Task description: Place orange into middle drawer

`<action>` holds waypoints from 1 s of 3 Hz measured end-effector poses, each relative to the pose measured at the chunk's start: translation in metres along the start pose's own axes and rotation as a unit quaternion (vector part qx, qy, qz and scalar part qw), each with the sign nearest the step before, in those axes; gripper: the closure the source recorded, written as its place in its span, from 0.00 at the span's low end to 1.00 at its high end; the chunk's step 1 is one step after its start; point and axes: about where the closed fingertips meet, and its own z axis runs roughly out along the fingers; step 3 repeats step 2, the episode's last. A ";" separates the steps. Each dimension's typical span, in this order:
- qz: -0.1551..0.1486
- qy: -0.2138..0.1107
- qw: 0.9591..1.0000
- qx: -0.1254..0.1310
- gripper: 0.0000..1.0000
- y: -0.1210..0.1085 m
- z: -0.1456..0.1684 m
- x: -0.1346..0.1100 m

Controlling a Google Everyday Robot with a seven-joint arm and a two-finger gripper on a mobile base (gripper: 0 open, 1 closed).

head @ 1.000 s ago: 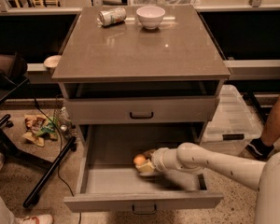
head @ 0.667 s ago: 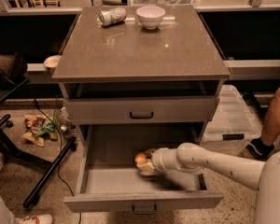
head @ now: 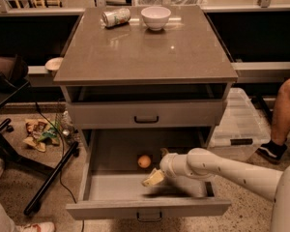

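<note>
The orange [head: 144, 161] lies on the flat grey floor of the pulled-out middle drawer [head: 117, 187], near its back. My gripper [head: 158, 166] is inside the drawer just right of the orange, open, with its fingers apart and clear of the fruit. One pale fingertip [head: 152, 179] hangs over the drawer floor in front of the orange. My white arm [head: 232, 170] reaches in from the right over the drawer's side wall.
A shut drawer front with a black handle [head: 146, 120] sits above the open one. On the cabinet top [head: 145, 52] stand a white bowl [head: 155, 17] and a crushed can [head: 116, 17]. A clear plastic bin [head: 239, 129] and a person's leg [head: 285, 115] are at the right.
The gripper held the orange before; now it has let go and moved very slightly to the right, leaving the orange resting on the drawer floor.
</note>
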 end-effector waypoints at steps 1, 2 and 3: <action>-0.001 -0.031 1.000 -0.004 0.00 -0.009 -0.032 -0.014; -0.001 -0.061 0.998 -0.021 0.00 -0.009 -0.071 -0.029; -0.001 -0.061 0.998 -0.021 0.00 -0.009 -0.071 -0.029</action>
